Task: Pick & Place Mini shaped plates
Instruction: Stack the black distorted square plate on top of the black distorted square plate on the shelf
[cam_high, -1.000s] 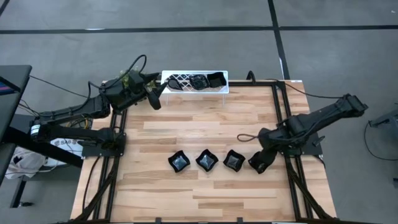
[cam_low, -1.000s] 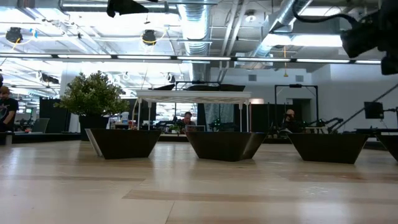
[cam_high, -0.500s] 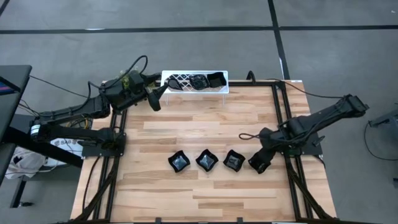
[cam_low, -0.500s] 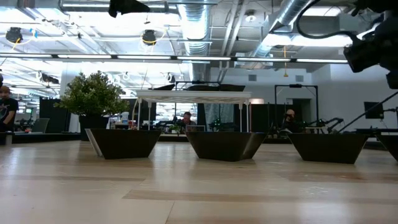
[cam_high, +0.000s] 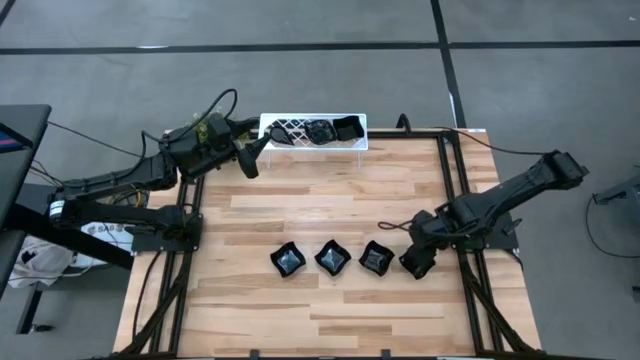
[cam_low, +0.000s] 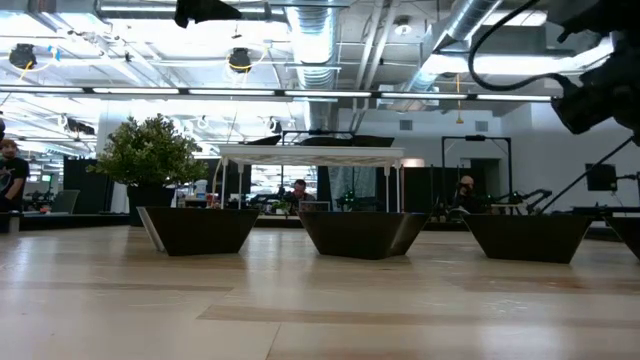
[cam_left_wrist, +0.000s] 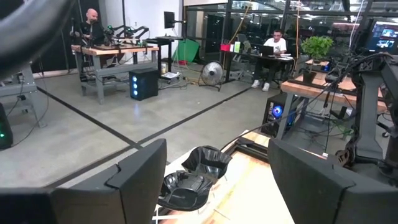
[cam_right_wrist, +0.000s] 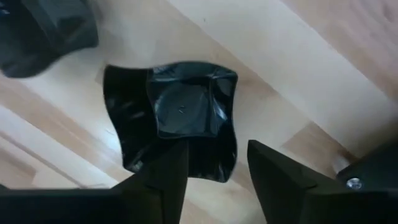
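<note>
four wavy-edged square plates sit in a row near the front of the table (cam_high: 300, 215): first plate (cam_high: 288, 262), second plate (cam_high: 331, 257), third plate (cam_high: 375, 258), and the fourth plate (cam_right_wrist: 186, 112) under the right pincer (cam_high: 417, 262) at the row's right end. more black dishes lie in the white rack (cam_high: 313, 131) at the table's far edge.

handling, as a judgement: you are dealing with glossy, hard, thin-walled dishes, likely light and slick, and liable to chip if dropped or knocked together. the raised wavy rim is the only place to take hold; pinch one wall from above, one finger inside the bowl and one outside. expect the plate to skate on the smooth wood if a finger pushes it sideways.

right pincer: in the right wrist view its jaws stand apart, straddling the near rim of the fourth plate, one finger over the bowl's edge. they are not clamped on it. whether a fingertip touches the rim, you cannot tell from these views. the plate rests flat on the wood.

left pincer (cam_high: 247, 160): it hangs above the table's far left corner, just beside the rack, jaws wide apart, holding nothing.
</note>
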